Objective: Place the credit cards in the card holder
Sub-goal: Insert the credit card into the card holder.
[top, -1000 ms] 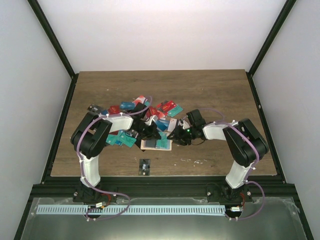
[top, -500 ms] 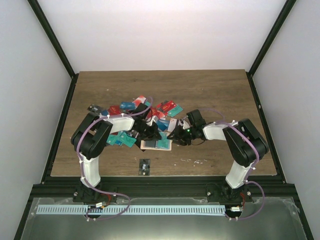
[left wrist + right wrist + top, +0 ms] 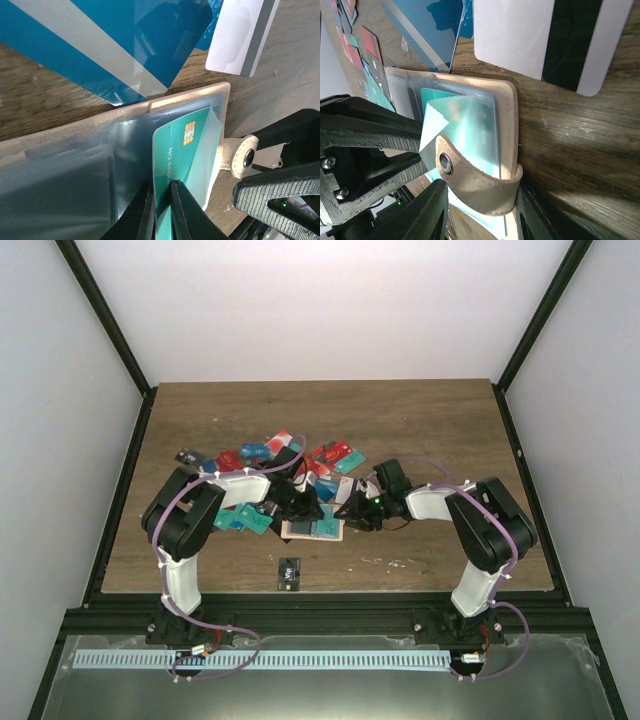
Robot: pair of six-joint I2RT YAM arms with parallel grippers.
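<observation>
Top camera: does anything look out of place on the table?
Yes. One small dark card lies alone near the front edge of the table, apart from the other credit cards, which sit in a jumbled, overlapping heap farther back. The card holder lies open just in front of that heap.

The card holder lies open on the table. The credit cards spread behind it and to its left. One card sits partly in its pocket, under the slightly open left gripper. At the holder's right, the right gripper straddles its snap tab. In front of the holder lies a small flat thing, perhaps another card.
</observation>
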